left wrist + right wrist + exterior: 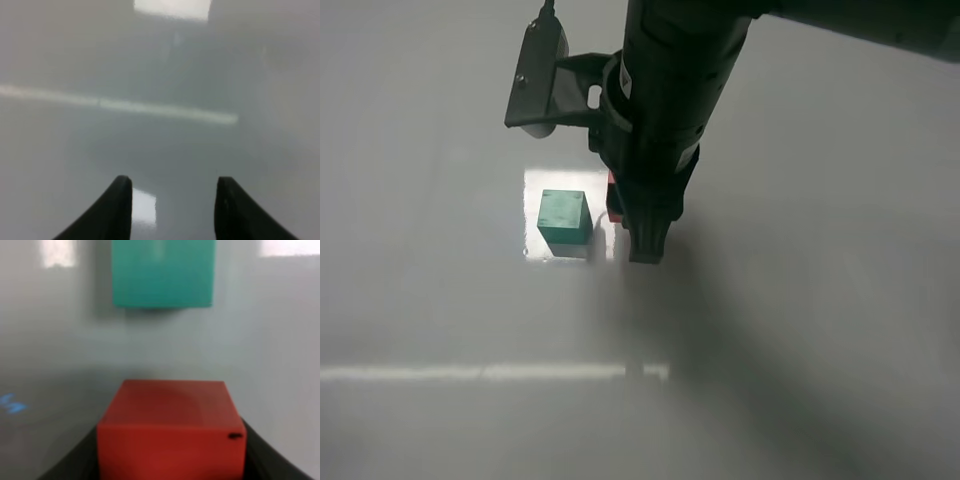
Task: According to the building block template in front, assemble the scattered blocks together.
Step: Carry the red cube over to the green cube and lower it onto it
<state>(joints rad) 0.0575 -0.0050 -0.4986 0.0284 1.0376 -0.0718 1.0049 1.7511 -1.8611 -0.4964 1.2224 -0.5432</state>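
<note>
On the pale grey bench (840, 330), a teal-green cube (564, 216) sits in a bright patch of reflected light. Just beside it, toward the right of the high view, a sliver of a red cube (611, 196) shows behind the dark right arm (670, 110), which reaches down over the spot and hides most of it. From above, the two cubes look close together; whether they touch cannot be told there.

Seen from the right wrist, the red cube (170, 427) sits between the two dark fingers (260, 450) of the right gripper (170, 460), which is clamped on it from both sides. The teal-green cube (163, 272) lies ahead of it on the bench, with a clear strip of grey surface between the two, so they are apart.

Seen from the left wrist, the left gripper (172, 210) hangs over bare bench with nothing between its fingers (120, 210); its jaws are open. A pale streak of light (150, 107) crosses the surface ahead of it.
</note>
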